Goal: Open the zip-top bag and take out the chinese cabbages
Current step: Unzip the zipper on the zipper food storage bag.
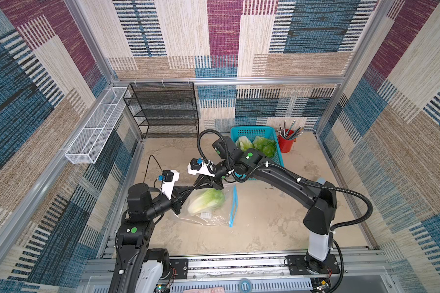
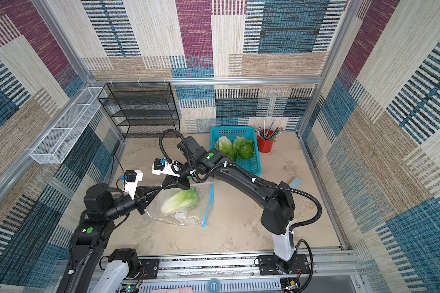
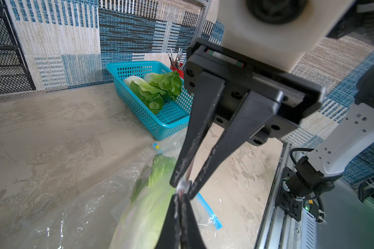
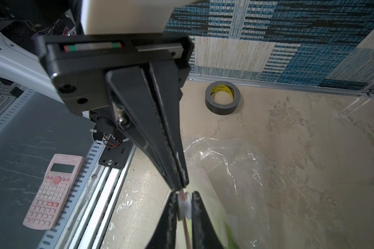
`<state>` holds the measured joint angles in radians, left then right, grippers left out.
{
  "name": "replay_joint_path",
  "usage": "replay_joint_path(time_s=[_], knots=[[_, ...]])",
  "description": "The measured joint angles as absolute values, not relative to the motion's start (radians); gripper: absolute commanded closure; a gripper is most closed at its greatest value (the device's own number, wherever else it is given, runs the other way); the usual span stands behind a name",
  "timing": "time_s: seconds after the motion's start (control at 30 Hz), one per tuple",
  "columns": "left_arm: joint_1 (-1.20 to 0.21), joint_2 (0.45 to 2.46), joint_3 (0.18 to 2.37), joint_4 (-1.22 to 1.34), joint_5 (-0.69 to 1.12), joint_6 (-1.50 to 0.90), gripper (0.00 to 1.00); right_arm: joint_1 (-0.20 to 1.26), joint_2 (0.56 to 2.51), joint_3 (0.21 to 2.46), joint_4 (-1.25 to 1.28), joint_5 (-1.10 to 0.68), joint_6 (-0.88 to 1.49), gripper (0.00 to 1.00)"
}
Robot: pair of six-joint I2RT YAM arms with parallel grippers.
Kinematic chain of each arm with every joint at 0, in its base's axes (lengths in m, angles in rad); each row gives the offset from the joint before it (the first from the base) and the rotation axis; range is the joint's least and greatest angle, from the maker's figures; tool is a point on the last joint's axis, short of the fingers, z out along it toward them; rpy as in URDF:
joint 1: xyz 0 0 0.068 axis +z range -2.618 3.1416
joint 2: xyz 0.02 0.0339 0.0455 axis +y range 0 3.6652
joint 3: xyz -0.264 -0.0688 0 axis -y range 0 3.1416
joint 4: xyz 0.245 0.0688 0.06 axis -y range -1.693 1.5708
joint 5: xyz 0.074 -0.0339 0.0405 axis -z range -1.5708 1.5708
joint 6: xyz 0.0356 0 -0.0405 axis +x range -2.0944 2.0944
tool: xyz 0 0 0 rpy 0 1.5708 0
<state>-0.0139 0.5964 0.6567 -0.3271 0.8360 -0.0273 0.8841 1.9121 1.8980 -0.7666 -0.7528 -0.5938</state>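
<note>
Thin stick [image 1: 215, 215] — left gripper [image 3: 179, 199] clamps it, right gripper [image 4: 183, 197] closing on it | calculator [image 4: 52, 191]: whole in right-wrist only

1. black mesh shelf rack [image 1: 167, 111]: beyond the fingers [image 1: 188, 189], standing against the back wall, well apart from them.
2. white wire basket [image 1: 94, 126]: fixed to the side wall, left of the fingers.
3. teal perforated basket [image 1: 252, 130]: beyond and right of the fingers, near them.
4. red cup [image 1: 286, 144] of pens [image 1: 288, 128]: just beside the teal perforated basket, on its side away from the fingers.
5. grey tape roll [image 4: 220, 107]: flat on the tabletop [image 1: 277, 215] at a wall's foot, well apart from the fingers.
6. pink calculator [image 4: 53, 191]: face up on a grey ledge, across the rail [image 1: 239, 263] from the fingers.
</note>
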Motion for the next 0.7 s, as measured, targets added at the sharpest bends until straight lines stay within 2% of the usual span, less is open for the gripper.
replay_joint_path(time_s=[0.03,0.33,0.7], knots=[[-0.014,0.596,0.657,-0.327,0.836,-0.027,1.0,0.884,1.913,1.899,-0.769,-0.756,-0.595,1.0],[-0.015,0.596,0.656,-0.327,0.817,-0.027,1.0,0.875,1.914,1.886,-0.753,-0.767,-0.59,1.0],[-0.015,0.573,0.652,-0.334,0.782,-0.027,1.0,0.85,1.845,1.765,-0.684,-0.758,-0.564,1.0]])
